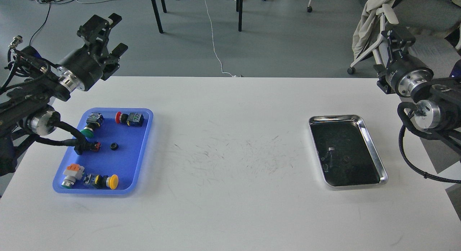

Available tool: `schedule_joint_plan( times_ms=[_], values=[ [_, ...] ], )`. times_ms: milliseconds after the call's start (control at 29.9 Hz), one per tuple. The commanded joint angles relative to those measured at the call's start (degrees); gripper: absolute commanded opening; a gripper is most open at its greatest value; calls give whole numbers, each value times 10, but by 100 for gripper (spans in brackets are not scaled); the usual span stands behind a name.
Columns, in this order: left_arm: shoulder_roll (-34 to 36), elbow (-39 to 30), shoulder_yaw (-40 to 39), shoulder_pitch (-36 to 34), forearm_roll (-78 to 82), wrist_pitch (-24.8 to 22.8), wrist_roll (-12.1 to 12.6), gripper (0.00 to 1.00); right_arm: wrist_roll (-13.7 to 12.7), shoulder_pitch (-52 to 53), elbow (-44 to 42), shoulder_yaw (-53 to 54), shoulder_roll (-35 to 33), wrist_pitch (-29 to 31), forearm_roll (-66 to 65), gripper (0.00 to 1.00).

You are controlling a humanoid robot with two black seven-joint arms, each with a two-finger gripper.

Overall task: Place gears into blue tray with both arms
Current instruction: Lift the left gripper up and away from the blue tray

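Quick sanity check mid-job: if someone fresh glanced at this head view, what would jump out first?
Probably the blue tray at the table's left, bright against the white top, holding coloured-cap push-button switches and one small black gear near its middle. Next, the shiny steel tray on the right, where a faint gear shows on its dark inside. Both arms hang raised at the table's far corners, the left gripper open and empty.

We find no readable text, no labels, brands, numbers or signs legible on anything in our view.

Both arms are raised at the sides, left tool (114,34) gaping empty, right tool (396,36) open too.
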Motion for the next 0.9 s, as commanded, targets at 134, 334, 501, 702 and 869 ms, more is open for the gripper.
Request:
schedule_joint_plan(
  times_ms=[134,334,501,702,869],
  values=[
    [-8,29,-7,0,-32,-30,62,99,0,2,20,-24,-12,0,-16,99],
    [-2,34,-48,0,-190,-66,147,99,0,1,25,-25,-12,0,-16,99],
    [-2,33,-55,2,-226,-76,124,99,0,0,29,-28,-13,0,-16,99],
    [-12,37,-62,14,-268,-77,121,99,-1,1,55,-37,-32,1,-48,99],
    [-16,42,-68,26,-269,-74,121,99,-1,10,80,-96,-49,19,-105,99]
  ],
)
